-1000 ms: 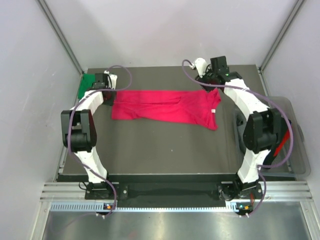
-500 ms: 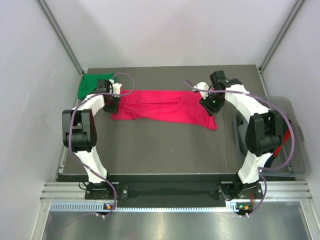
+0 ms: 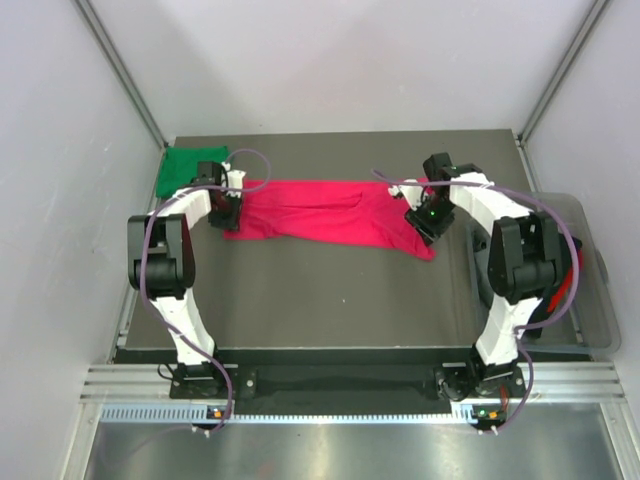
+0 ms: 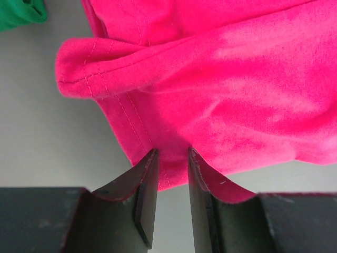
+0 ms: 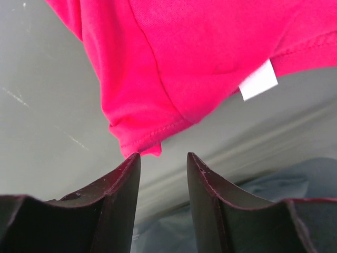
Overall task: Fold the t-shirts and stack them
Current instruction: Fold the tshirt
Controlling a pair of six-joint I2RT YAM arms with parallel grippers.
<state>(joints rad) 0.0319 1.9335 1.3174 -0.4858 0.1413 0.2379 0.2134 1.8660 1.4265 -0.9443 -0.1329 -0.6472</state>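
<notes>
The crimson-pink t-shirt (image 3: 330,212) lies flat across the back of the dark table, long side running left to right. The green t-shirt (image 3: 188,165) lies folded at the back left corner; a bit of it shows in the left wrist view (image 4: 21,13). My left gripper (image 3: 232,210) is low over the pink shirt's left end. Its jaws stand a little apart (image 4: 171,153), with the stitched hem (image 4: 158,126) reaching just between the tips. My right gripper (image 3: 428,218) is open and empty (image 5: 163,155), its tips just short of a hemmed corner (image 5: 139,139). The white neck label (image 5: 258,84) shows near it.
A clear plastic bin (image 3: 590,300) with a red and black item stands off the table's right edge, close to the right arm. Grey walls close in the back and both sides. Bare table (image 3: 320,300) lies in front of the pink shirt.
Both grippers have come from the table's far edge toward me, down onto the two ends of the pink shirt. The green shirt, half hidden by the left gripper before, now shows.
</notes>
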